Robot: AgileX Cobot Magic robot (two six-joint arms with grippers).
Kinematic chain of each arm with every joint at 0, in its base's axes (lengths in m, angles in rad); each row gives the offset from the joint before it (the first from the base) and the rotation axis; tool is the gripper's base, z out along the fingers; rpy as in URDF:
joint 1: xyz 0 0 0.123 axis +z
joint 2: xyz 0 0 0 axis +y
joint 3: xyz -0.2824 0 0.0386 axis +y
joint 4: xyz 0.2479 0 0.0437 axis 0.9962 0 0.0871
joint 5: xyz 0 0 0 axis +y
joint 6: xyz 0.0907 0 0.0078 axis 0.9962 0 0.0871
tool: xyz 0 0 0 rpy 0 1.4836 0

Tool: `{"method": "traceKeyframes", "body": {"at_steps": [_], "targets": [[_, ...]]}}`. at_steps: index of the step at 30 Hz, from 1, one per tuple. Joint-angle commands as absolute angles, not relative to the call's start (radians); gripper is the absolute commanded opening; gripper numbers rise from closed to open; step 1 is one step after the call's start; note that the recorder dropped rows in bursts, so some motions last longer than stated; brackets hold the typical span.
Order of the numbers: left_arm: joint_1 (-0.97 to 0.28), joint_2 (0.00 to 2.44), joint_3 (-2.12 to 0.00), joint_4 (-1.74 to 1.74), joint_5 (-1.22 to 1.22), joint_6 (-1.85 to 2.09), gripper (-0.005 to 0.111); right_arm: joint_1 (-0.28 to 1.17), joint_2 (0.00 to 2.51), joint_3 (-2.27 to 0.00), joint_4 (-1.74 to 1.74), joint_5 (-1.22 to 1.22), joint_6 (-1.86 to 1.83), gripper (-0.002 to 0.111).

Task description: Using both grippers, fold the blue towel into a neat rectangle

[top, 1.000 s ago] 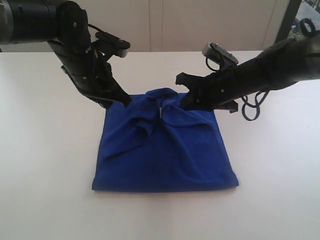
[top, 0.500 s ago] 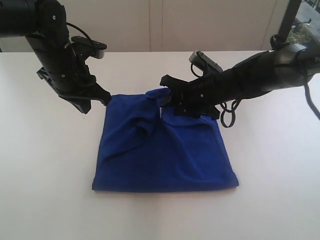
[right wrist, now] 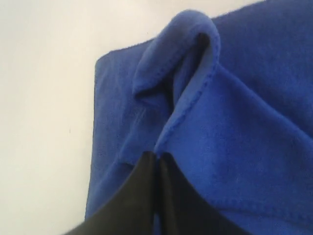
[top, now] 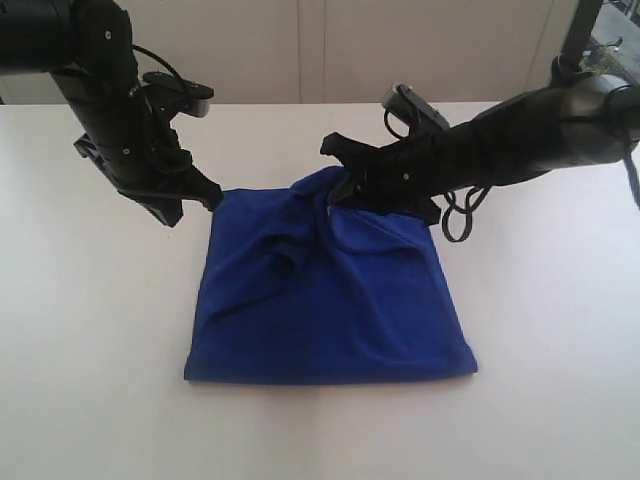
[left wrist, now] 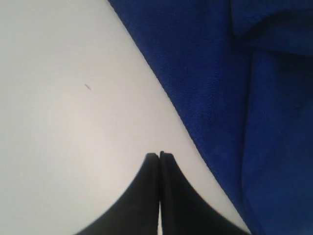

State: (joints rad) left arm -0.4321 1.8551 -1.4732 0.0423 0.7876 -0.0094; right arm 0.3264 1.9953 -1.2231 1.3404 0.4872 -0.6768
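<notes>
The blue towel (top: 330, 310) lies on the white table (top: 100, 350) as a rough square, with a rumpled ridge along its far edge and a diagonal crease. A small pale tag (top: 325, 215) shows near that ridge. My left gripper (top: 208, 197) is shut and empty at the towel's far-left corner. In the left wrist view its tips (left wrist: 159, 154) hang over bare table beside the towel's edge (left wrist: 244, 98). My right gripper (top: 340, 192) is shut at the raised ridge. In the right wrist view its tips (right wrist: 157, 155) pinch the hem of the towel (right wrist: 244, 147) below a standing loop of cloth.
Loose black cables (top: 460, 215) hang from the right arm near the towel's far-right corner. A pale wall (top: 330, 50) runs behind the table's far edge, with a dark frame (top: 580, 30) at the top right. Bare tabletop surrounds the towel.
The left gripper slid left off the towel, whose far-left corner now lies spread out. The right gripper moved slightly left along the raised ridge.
</notes>
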Motion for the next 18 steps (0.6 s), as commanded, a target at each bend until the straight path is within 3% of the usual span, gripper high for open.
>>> {"method": "traceKeyframes", "body": {"at_steps": [1,9,18], "targets": [[-0.430,1.844,-1.478,-0.019,0.755,0.055,0.000,0.275,1.950,-1.225,1.272,0.460,-0.740,0.000],[-0.451,1.875,-1.478,-0.373,0.544,0.602,0.000,0.218,1.930,-1.225,1.052,0.464,-0.760,0.000],[-0.541,1.980,-1.478,-0.389,0.427,1.063,0.000,0.218,1.930,-1.225,0.993,0.462,-0.760,0.000]]}}
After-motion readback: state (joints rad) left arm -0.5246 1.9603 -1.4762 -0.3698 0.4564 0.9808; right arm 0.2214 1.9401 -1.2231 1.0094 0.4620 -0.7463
